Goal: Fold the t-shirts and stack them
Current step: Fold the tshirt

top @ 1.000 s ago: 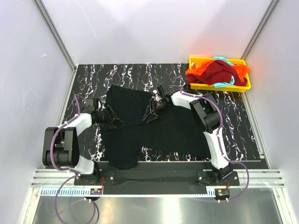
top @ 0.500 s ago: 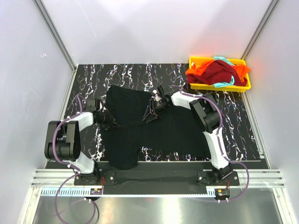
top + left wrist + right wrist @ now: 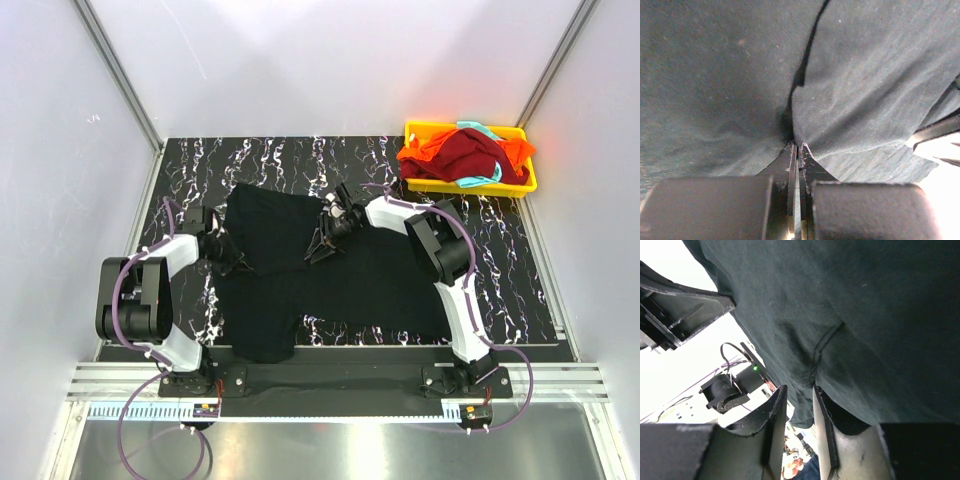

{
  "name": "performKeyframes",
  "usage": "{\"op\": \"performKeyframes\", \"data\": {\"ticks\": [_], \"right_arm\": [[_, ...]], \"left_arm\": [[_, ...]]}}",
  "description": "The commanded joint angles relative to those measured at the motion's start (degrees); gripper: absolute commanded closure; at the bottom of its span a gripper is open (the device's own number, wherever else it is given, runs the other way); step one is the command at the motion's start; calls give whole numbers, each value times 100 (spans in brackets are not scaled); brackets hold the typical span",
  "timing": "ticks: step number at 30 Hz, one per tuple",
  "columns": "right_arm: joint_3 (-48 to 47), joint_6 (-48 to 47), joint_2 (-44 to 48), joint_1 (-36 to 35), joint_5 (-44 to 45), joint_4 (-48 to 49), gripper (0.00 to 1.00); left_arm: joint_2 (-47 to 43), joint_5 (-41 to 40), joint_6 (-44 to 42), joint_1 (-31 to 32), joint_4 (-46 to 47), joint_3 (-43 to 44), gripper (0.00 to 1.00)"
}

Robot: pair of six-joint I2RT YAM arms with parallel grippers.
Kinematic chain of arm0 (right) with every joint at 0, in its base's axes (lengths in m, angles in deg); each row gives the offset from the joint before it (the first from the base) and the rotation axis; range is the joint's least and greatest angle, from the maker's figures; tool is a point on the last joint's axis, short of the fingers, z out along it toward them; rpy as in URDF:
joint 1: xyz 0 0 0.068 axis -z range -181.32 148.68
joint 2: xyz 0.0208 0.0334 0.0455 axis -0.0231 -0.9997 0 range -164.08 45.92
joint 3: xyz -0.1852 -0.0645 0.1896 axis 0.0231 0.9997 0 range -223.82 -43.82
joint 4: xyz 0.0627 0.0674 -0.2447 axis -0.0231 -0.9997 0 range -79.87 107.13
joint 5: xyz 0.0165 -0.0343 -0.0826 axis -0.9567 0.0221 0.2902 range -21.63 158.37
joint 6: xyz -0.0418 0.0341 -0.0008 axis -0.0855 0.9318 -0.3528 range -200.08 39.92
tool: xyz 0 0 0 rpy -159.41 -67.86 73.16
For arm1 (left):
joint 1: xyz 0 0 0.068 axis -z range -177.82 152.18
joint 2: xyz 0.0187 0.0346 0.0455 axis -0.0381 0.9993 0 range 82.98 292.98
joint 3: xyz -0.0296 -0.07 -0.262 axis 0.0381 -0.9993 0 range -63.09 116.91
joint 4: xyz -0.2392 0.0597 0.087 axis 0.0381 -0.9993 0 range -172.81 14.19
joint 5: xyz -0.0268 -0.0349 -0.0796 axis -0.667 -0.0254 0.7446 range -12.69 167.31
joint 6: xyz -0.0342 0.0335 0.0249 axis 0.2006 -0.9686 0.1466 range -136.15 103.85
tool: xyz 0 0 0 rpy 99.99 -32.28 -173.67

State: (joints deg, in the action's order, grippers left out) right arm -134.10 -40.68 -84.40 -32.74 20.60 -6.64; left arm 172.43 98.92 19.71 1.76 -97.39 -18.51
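A black t-shirt [image 3: 345, 285] lies spread across the middle of the marbled table. At its left edge my left gripper [image 3: 234, 262] is shut on a puckered pinch of the black fabric [image 3: 865, 75], its fingertips pressed together in the left wrist view [image 3: 798, 146]. My right gripper [image 3: 318, 250] rests on the shirt's upper middle. Its jaws stand apart in the right wrist view [image 3: 799, 390], with a fold of the black cloth [image 3: 880, 315] hanging between them. A dark red t-shirt [image 3: 470, 150], an orange one [image 3: 423, 156] and a teal one [image 3: 482, 180] lie heaped at the back right.
The heap of shirts fills a shallow yellow tray [image 3: 474, 188] at the table's back right corner. White walls with metal posts close in the table on three sides. The arm bases sit on the rail at the near edge.
My left gripper has slid a little left and back along the shirt's left edge and shut on the fabric. The right gripper has stayed put with its jaws narrowing slightly.
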Motion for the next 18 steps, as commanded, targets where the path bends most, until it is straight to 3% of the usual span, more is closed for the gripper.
{"op": "performKeyframes", "data": {"ticks": [1, 18], "right_arm": [[54, 59, -72, -206, -224, 109, 66], [204, 314, -257, -303, -84, 435, 61]], "left_arm": [[55, -323, -272, -36, -135, 358, 100], [134, -139, -343, -45, -232, 473, 100]]}}
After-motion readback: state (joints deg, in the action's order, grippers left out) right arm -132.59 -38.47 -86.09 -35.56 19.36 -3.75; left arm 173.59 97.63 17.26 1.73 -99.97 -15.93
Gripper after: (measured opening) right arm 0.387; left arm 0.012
